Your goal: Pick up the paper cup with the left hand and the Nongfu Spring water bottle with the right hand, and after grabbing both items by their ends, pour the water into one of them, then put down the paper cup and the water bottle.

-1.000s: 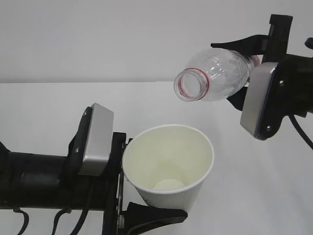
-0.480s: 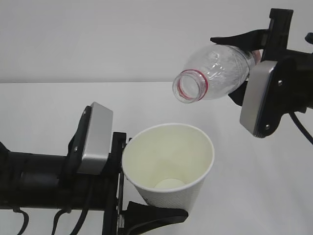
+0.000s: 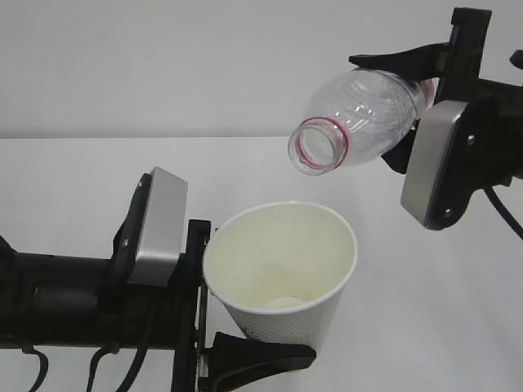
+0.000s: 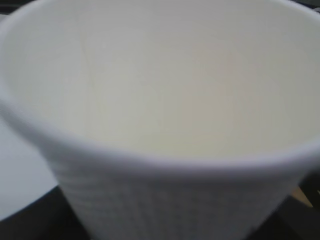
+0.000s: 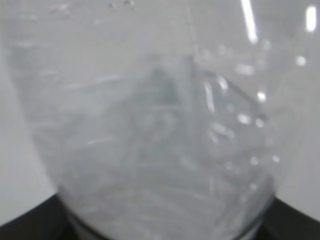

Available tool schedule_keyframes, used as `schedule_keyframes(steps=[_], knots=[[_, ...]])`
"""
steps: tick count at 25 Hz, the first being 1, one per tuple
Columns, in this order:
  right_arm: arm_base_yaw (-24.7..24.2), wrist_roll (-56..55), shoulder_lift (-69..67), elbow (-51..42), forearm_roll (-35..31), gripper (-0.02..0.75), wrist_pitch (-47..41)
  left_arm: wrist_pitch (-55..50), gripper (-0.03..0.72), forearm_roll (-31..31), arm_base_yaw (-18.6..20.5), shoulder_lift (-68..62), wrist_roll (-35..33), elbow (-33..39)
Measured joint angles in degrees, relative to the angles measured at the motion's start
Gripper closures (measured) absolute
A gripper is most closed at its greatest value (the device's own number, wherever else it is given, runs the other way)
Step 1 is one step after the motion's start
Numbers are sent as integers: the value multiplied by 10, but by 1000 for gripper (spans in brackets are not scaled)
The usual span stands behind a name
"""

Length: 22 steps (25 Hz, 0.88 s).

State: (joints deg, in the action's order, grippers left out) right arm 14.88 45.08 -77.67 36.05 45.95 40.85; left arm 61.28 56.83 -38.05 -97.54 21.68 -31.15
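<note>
White tabletop [image 3: 73,175] is running back to a plain pale wall [image 3: 163,57]; nothing else is showing in the room. Left hand [image 3: 208,318] is gripping the paper cup [image 3: 282,273] near its base, mouth up and tilted, held above the table. Right hand [image 3: 409,110] is clamping the Nongfu Spring water bottle [image 3: 359,122] at its rear end, neck tipping down above the cup, not touching it. Both wrist views are blurring.
</note>
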Motion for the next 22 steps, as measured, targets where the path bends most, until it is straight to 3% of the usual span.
schedule_keyframes(steps=[22], knots=[[0, 38, 0, 0, -9, 289, 2, 2, 139, -1, 0, 0, 5, 0]])
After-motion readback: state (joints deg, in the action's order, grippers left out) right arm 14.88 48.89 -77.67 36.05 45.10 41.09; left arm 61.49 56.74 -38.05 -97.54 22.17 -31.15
